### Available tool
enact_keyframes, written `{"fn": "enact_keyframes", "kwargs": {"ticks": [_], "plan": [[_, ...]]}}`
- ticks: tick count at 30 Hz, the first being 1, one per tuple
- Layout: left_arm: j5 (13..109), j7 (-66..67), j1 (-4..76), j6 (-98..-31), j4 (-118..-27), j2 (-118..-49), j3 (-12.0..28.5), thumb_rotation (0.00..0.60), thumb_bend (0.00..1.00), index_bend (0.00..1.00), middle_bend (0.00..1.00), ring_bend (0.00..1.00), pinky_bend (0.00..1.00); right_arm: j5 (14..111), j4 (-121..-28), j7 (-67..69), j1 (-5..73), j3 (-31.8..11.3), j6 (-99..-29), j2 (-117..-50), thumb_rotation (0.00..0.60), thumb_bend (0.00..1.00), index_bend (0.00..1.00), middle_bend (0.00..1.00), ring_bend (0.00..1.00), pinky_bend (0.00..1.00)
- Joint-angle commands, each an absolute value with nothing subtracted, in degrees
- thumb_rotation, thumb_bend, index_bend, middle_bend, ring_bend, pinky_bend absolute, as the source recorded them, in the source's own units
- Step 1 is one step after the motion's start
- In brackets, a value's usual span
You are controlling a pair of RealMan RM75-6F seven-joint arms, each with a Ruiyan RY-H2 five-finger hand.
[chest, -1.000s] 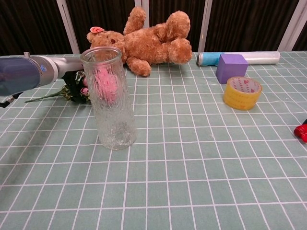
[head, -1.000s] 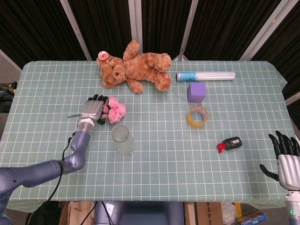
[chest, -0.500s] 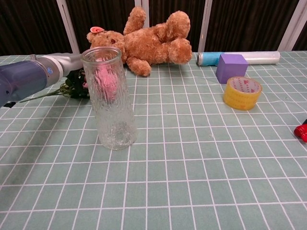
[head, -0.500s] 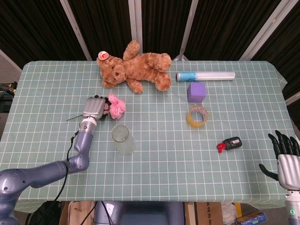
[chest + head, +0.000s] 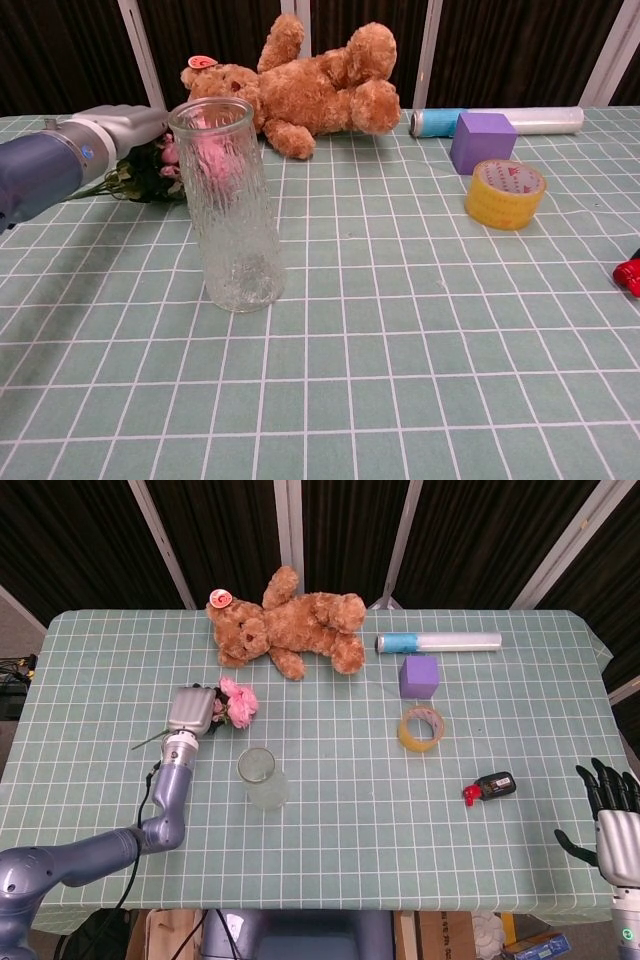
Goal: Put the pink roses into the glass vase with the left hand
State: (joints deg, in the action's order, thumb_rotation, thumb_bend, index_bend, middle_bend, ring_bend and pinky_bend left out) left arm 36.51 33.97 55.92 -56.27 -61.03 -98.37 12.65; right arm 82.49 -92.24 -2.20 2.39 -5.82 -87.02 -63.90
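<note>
I am gripping the pink roses in my left hand, beside the glass vase, while my right hand is idling with fingers spread.

The pink roses form a small bunch of pale pink blooms with dark green leaves and a thin green stem trailing out toward 8 o'clock. The left hand grips the bunch at the leaves, blooms pointing toward 3 o'clock. The glass vase is a clear, ribbed cylinder standing upright and empty on the surface, at 5 o'clock from the roses and apart from them.
</note>
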Motion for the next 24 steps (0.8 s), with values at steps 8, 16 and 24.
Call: {"fn": "enact_keyframes", "kwargs": {"ticks": [8,16,24], "plan": [[57.8,11.4,47.0,-66.7,-69.8,-88.1,12.5,0.600,0.50,0.46,0.45,0.33,0.45,83.1,-92.8,-2.2,2.2,-5.7,-87.5,-63.9,0.600,0.21,0.13,0.06,0.06,0.00],[71.2,-13.7,39.6,-78.2,-79.9,-78.7,15.0,0.600,0.48,0.46,0.45,0.33,0.45,83.9,-93.2,-2.5,2.0,-5.6,-88.3,-64.2,0.600,0.20,0.13,0.06,0.06,0.00],[77.1,-36.0,35.3,-78.7,-97.3,-69.2,16.7,0.600,0.48,0.46,0.46,0.33,0.45,84.3,-93.6,-2.8,2.0,-5.5,-88.5,-64.4,0.600,0.20,0.13,0.06,0.06,0.00]]}}
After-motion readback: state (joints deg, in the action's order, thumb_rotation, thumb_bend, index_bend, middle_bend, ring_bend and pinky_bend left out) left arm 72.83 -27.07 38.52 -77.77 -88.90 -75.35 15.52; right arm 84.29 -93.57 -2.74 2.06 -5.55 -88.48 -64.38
